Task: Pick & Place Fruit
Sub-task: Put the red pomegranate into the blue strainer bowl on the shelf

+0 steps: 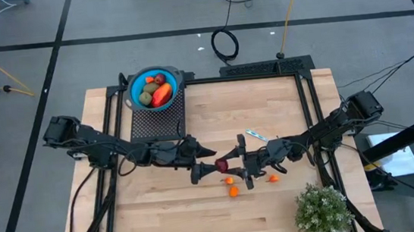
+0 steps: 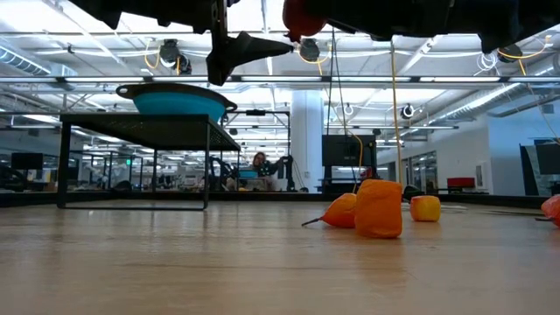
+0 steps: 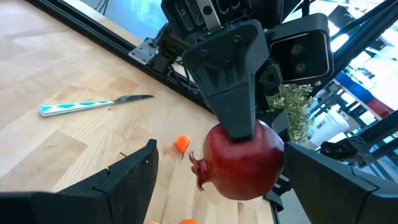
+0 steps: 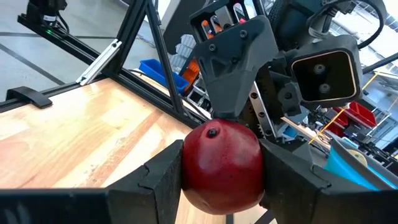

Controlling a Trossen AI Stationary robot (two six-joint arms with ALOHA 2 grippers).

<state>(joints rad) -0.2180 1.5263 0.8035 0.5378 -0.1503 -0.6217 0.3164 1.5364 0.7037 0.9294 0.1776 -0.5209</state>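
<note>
- Though mid-handover above the desk (image 1: 163, 211), several fruits already in the blue bowl (image 1: 134, 85) far left; tiny orange pieces (image 1: 233, 192) left near centre.
- Low view: orange pieces (image 2: 378, 208) lying on the desk, unpicked.
- Left wrist: left hand (image 3: 217, 177) spread around the dark red fruit (image 3: 244, 163).
- Right wrist: right hand (image 4: 221, 171) pinching that fruit, aloft.

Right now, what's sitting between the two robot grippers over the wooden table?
A round dark red toy pomegranate: the right gripper is shut on it, and the left gripper's open fingers flank it. Both wrist views show this.
</note>
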